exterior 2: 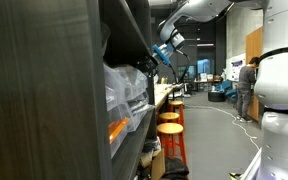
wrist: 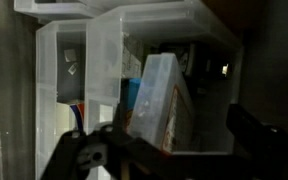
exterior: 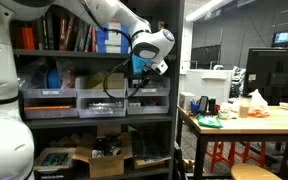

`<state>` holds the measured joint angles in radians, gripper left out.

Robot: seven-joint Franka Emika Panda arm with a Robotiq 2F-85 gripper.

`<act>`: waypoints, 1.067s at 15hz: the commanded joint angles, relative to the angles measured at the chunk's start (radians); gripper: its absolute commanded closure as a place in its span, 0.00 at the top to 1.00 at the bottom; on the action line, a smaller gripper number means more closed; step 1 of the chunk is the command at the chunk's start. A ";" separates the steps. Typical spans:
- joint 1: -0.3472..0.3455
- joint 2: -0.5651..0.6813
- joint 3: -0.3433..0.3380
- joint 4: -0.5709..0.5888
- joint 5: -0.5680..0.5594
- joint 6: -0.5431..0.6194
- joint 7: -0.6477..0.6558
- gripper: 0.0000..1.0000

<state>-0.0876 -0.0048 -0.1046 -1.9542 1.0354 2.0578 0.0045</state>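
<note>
1. Hand (wrist: 169,150) is wide open and gripping nothing; one dark finger sits low at the left, the other low at the right of the wrist view.
2. Dead ahead and farther into the shelf (exterior: 84,119) stands the frosted box (wrist: 159,95), lined up with the gap between the fingers, near but untouched.
3. It stands on end inside the clear bin (wrist: 102,60), long axis roughly upright with a slight lean, narrow face toward the hand.
4. It looks like cloudy translucent plastic with orange and blue showing low down; what is inside, I cannot tell.
5. In an exterior view the hand (exterior: 144,65) hovers at the right end of the row of bins (exterior: 99,100), under the books (exterior: 69,38).
</note>
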 commanded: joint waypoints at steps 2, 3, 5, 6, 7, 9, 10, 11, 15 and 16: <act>0.004 -0.029 0.016 -0.008 -0.068 -0.007 0.076 1.00; 0.002 -0.027 0.016 -0.007 -0.070 -0.017 0.081 1.00; -0.001 -0.025 0.013 -0.011 -0.090 -0.019 0.094 1.00; -0.004 -0.025 0.011 -0.013 -0.102 -0.017 0.102 1.00; -0.007 -0.027 0.008 -0.015 -0.113 -0.019 0.109 1.00; -0.018 -0.030 -0.001 -0.018 -0.127 -0.027 0.118 1.00; -0.022 -0.031 -0.006 -0.021 -0.133 -0.028 0.121 1.00; -0.027 -0.033 -0.011 -0.025 -0.139 -0.029 0.123 1.00; -0.048 -0.041 -0.031 -0.041 -0.110 -0.031 0.089 1.00; -0.055 -0.048 -0.039 -0.045 -0.067 -0.040 0.044 1.00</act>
<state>-0.1273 -0.0110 -0.1263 -1.9685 0.9216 2.0407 0.0939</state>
